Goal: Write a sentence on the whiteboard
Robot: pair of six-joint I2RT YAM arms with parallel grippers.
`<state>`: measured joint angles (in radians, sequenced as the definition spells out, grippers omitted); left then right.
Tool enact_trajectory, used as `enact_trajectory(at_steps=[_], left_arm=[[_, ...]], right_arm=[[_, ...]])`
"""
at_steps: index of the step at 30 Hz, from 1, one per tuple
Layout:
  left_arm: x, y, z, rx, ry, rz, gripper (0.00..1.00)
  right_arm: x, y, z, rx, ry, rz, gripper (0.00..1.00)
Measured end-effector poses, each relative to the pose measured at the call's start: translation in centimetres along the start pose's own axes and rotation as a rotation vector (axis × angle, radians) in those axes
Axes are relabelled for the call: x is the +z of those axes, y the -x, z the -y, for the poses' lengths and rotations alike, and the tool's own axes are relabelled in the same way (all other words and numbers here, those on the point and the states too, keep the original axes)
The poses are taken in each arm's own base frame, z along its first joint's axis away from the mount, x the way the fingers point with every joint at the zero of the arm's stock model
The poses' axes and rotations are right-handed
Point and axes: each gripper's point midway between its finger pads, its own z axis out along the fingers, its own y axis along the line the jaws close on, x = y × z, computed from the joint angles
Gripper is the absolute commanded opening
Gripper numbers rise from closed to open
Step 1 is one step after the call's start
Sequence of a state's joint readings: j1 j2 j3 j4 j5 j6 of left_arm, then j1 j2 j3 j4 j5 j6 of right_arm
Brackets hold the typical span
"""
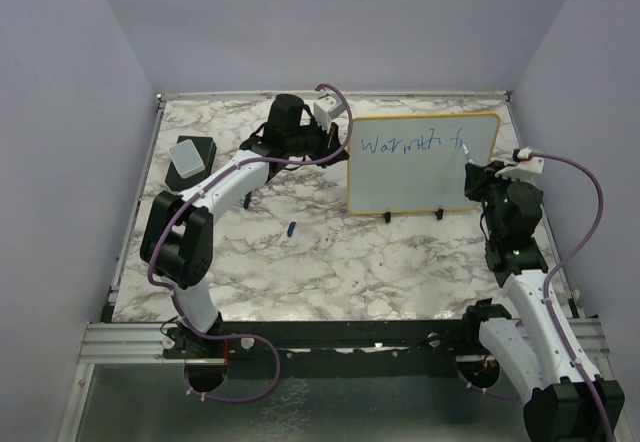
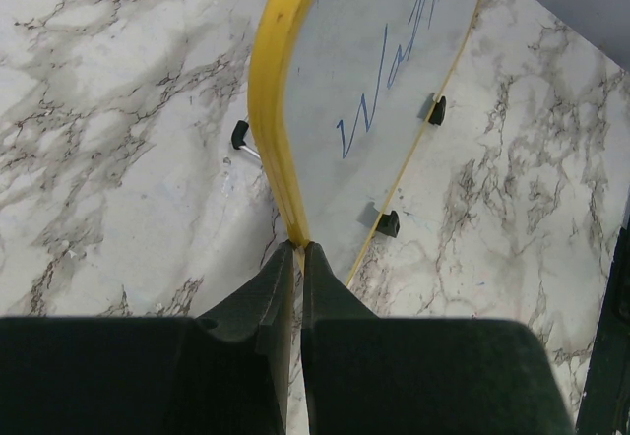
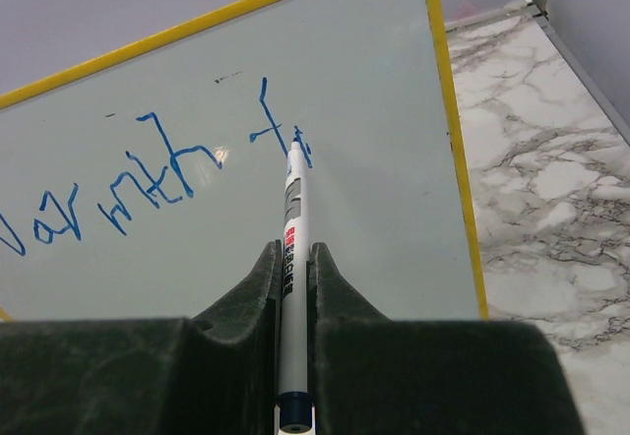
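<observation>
Looking down from above, I see the whiteboard (image 1: 420, 177) standing upright on its black feet toward the back right of the marble bench (image 1: 330, 252). My left hand (image 2: 298, 251) is pinched tight on its yellow frame at the left edge. My right hand (image 3: 293, 258) is closed around a white marker (image 3: 293, 209), its tip touching the board beside the blue "f". The sentence (image 1: 412, 146) reads "Warmth f" along the top. A grey-topped eraser (image 1: 190, 158) lies far left.

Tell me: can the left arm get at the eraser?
Probably not yet: the left end effector is shut on the frame of the whiteboard. The eraser lies unobstructed beside that arm, but it must let go first.
</observation>
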<state>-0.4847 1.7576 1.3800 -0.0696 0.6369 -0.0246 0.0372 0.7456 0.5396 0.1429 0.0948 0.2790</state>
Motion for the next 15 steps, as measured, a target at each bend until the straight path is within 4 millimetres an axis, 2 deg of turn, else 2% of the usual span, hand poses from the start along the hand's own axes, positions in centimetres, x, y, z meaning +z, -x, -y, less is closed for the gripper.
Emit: enact_trajectory(at_steps=[10, 15], left_arm=[[0.00, -0.01, 0.00, 0.000, 0.000, 0.000, 0.00], [0.01, -0.01, 0.02, 0.000, 0.000, 0.000, 0.00]], right_arm=[[0.17, 0.73, -0.34, 0.000, 0.016, 0.029, 0.01], [0.56, 0.45, -0.29, -0.005, 0.014, 0.023, 0.01]])
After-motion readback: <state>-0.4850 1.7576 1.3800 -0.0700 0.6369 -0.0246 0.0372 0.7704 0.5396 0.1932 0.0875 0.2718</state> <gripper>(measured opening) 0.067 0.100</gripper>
